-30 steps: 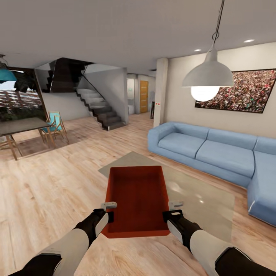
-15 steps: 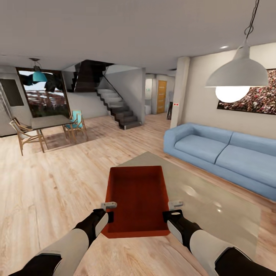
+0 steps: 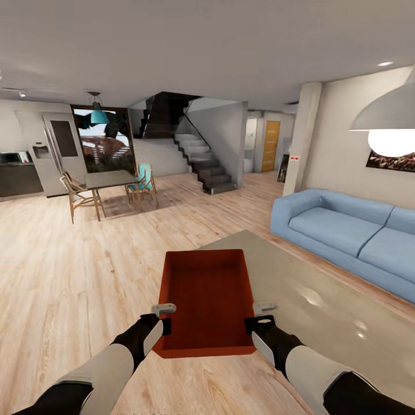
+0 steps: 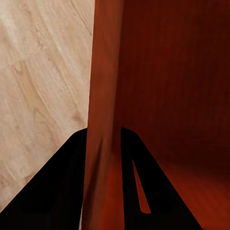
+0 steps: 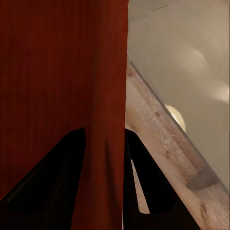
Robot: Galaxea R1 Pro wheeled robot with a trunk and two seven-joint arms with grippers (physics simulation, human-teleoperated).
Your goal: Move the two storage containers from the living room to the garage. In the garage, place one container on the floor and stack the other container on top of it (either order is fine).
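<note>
- The step in hand looks like the carry: one storage container, an orange-red lidless box, is held up in front of the robot between both arms, above the light wood-plank floor of the living room.
- The left claw pinches the container's left wall; in the left wrist view its two dark fingers sit on either side of that thin wall, clamped onto it.
- The right claw does the same on the right wall, with its fingers straddling the red wall.
- Both forearms reach forward and slightly inward, at about the same height, and the box sits roughly level.
- A blue sofa stands to the right, a staircase ahead, and a dining table to the left.
- The garage is not in sight, so the next move calls for driving the base onward while both grips keep the box even.
</note>
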